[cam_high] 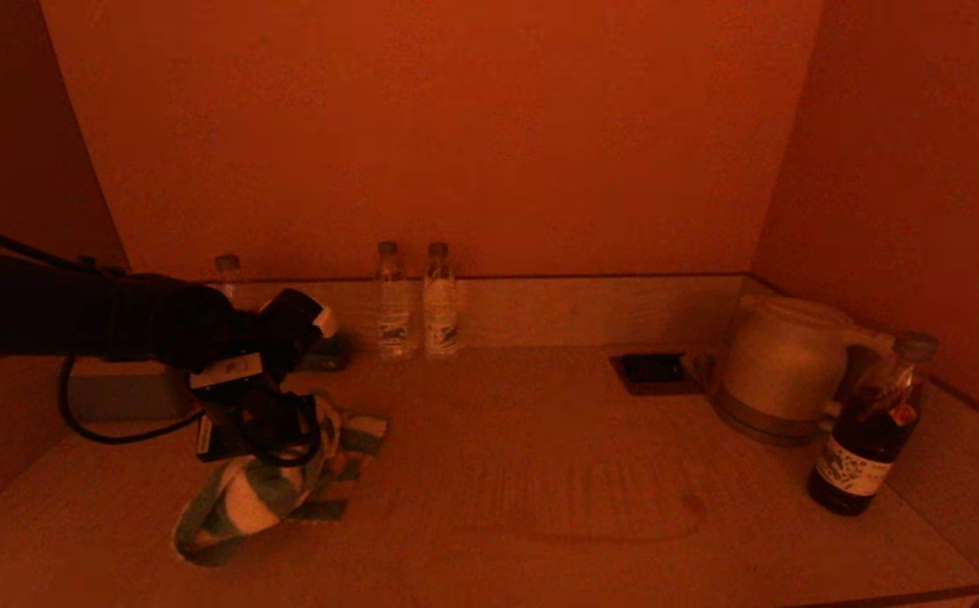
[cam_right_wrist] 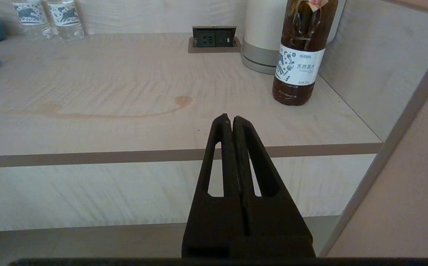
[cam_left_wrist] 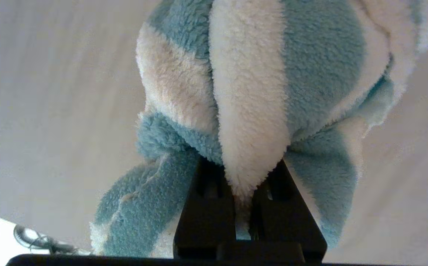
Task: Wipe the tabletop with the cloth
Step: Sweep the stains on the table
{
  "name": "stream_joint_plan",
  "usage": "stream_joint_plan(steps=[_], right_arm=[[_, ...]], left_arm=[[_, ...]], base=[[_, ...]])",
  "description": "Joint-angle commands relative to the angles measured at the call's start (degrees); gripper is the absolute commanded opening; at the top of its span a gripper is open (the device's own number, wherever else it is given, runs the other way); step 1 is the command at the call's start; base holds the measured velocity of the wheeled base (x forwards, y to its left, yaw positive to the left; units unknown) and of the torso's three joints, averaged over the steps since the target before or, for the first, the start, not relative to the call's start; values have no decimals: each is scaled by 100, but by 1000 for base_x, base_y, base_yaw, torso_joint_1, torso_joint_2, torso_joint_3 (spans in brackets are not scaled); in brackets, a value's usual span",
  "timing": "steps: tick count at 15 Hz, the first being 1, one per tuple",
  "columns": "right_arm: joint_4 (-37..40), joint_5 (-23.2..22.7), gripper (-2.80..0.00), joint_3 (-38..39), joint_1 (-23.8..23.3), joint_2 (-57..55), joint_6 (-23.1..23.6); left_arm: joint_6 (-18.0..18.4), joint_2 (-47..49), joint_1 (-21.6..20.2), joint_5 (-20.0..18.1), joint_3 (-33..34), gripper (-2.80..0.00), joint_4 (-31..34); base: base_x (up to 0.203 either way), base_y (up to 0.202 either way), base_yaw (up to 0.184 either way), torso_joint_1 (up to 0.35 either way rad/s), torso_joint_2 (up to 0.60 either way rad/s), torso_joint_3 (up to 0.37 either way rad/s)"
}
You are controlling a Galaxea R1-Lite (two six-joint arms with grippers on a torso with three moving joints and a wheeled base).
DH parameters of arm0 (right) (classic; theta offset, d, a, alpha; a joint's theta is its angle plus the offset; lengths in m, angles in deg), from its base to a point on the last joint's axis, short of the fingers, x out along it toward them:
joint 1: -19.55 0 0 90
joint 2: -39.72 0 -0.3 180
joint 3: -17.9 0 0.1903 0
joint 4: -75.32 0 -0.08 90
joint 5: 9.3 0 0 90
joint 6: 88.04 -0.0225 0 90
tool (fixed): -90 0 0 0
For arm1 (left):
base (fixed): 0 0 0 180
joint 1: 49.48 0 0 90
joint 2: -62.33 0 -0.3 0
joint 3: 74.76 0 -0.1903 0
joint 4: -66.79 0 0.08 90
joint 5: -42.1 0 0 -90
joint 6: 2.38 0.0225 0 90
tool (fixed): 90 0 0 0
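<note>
A fluffy blue-and-white striped cloth (cam_high: 244,498) hangs bunched from my left gripper (cam_high: 274,443) at the left of the tabletop (cam_high: 540,473), its lower end on or just above the wood. In the left wrist view my left gripper (cam_left_wrist: 245,177) is shut on a white fold of the cloth (cam_left_wrist: 250,92). A brownish curved stain (cam_right_wrist: 125,115) with a round blot lies mid-table; it shows faintly in the head view (cam_high: 616,528). My right gripper (cam_right_wrist: 231,120) is shut and empty, parked in front of the table's front edge, out of the head view.
Two small water bottles (cam_high: 417,300) and a third (cam_high: 227,274) stand at the back wall. A power socket (cam_high: 654,370), a white kettle (cam_high: 780,367) and a dark-liquid bottle (cam_high: 873,426) stand at the right. Walls enclose the back and right side.
</note>
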Motion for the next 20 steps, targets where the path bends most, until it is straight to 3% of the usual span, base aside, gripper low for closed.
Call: stream_joint_plan(steps=[1, 11, 13, 15, 18, 20], right_arm=[[-3, -2, -280, 0, -2, -7, 4], [-3, -2, -280, 0, -2, -7, 4], [-3, -2, -280, 0, -2, -7, 4], [-3, -2, -280, 0, -2, -7, 4], [-3, -2, -280, 0, -2, -7, 4], [-3, -2, -280, 0, -2, -7, 4]], left_arm=[[-8, -157, -82, 21, 132, -280, 14], [21, 577, -105, -76, 519, -280, -16], [12, 552, 48, -362, 465, -280, -206], [16, 516, 161, -900, 394, -280, -430], [7, 527, 217, -1024, 358, -280, -476], [-14, 612, 520, -1299, 266, -280, -592]], base=[[0, 0, 0, 0, 0, 0], [0, 0, 0, 0, 0, 0], [0, 0, 0, 0, 0, 0], [0, 0, 0, 0, 0, 0], [0, 0, 0, 0, 0, 0], [0, 0, 0, 0, 0, 0]])
